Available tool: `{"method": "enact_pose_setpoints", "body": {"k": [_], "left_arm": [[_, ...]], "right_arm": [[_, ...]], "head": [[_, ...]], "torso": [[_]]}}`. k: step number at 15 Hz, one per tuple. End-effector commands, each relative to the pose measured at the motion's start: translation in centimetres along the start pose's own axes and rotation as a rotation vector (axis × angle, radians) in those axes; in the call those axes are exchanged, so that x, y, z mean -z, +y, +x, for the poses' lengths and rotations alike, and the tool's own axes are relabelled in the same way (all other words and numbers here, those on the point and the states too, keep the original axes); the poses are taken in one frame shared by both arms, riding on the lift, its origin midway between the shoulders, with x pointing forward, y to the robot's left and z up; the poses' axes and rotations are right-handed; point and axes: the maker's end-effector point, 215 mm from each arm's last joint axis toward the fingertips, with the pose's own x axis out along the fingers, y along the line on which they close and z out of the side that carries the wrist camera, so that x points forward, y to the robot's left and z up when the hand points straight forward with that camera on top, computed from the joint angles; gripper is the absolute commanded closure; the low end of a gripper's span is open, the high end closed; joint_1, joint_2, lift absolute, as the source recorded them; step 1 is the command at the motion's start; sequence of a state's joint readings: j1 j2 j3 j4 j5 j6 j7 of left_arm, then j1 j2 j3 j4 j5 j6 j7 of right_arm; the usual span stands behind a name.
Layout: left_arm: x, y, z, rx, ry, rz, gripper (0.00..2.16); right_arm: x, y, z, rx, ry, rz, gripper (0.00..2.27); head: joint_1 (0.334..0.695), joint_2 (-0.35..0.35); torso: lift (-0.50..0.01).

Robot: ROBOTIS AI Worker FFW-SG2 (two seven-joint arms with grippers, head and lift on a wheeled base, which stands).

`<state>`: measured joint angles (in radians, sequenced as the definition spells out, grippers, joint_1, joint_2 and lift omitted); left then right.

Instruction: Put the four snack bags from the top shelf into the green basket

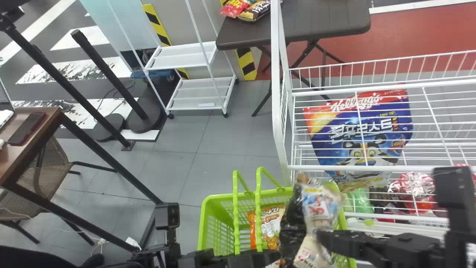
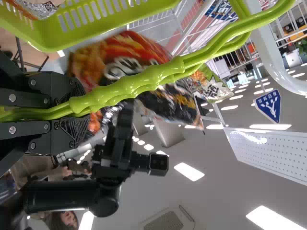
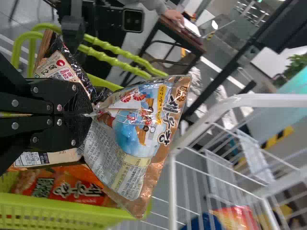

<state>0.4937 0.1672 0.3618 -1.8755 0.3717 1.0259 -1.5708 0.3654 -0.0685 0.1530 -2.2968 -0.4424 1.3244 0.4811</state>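
My right gripper (image 1: 320, 236) holds a snack bag (image 1: 320, 205) over the right side of the green basket (image 1: 219, 201). In the right wrist view the gripper (image 3: 92, 114) pinches the crumpled edge of that bag (image 3: 136, 143). A dark bag (image 1: 290, 227) lies beside it, and an orange bag (image 1: 271, 227) rests inside the basket. My left gripper (image 1: 276, 257) is at the basket's near side; in the left wrist view the gripper (image 2: 79, 112) is closed around the green handles (image 2: 129, 88). Behind those handles hangs a red and black bag (image 2: 153, 72), near the other arm.
The white wire shelf (image 1: 282, 156) stands right against the basket, with a blue cereal bag (image 1: 364, 137) and wrapped red sweets (image 1: 414, 190) on it. A brown desk (image 1: 33, 149) is at the left, a white rack (image 1: 182, 57) and a dark table (image 1: 316, 22) farther back.
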Motion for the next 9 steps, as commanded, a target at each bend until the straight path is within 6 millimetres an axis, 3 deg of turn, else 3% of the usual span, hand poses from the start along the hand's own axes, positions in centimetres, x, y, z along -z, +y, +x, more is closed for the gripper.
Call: {"method": "enact_pose_setpoints", "body": {"k": [1, 3, 6, 8, 9], "left_arm": [[0.1, -0.4, 0.3, 0.016, 0.006, 0.0, 2.15], [0.2, -0.8, 0.7, 0.025, 0.013, 0.002, 2.15], [0.7, -1.4, 1.6, 0.045, 0.037, 0.0, 2.15], [1.0, -1.8, 2.0, 0.052, 0.047, 0.002, 2.15], [1.1, -1.8, 2.0, 0.052, 0.047, 0.002, 2.15]], "right_arm": [[2.1, -0.7, 2.8, -0.027, 0.074, 0.037, 2.26], [2.6, -0.5, 4.8, -0.056, 0.103, 0.034, 2.26], [1.0, -0.1, 8.5, -0.084, 0.086, -0.016, 2.26], [1.0, -0.2, 10.7, -0.08, 0.117, -0.04, 2.26], [1.1, 0.0, 11.5, -0.086, 0.131, -0.036, 2.14]], "head": [[0.695, 0.35], [0.695, 0.35], [0.695, 0.35], [0.695, 0.35], [0.695, 0.35]], "torso": [[0.0], [0.0], [0.0], [0.0], [0.0]]}}
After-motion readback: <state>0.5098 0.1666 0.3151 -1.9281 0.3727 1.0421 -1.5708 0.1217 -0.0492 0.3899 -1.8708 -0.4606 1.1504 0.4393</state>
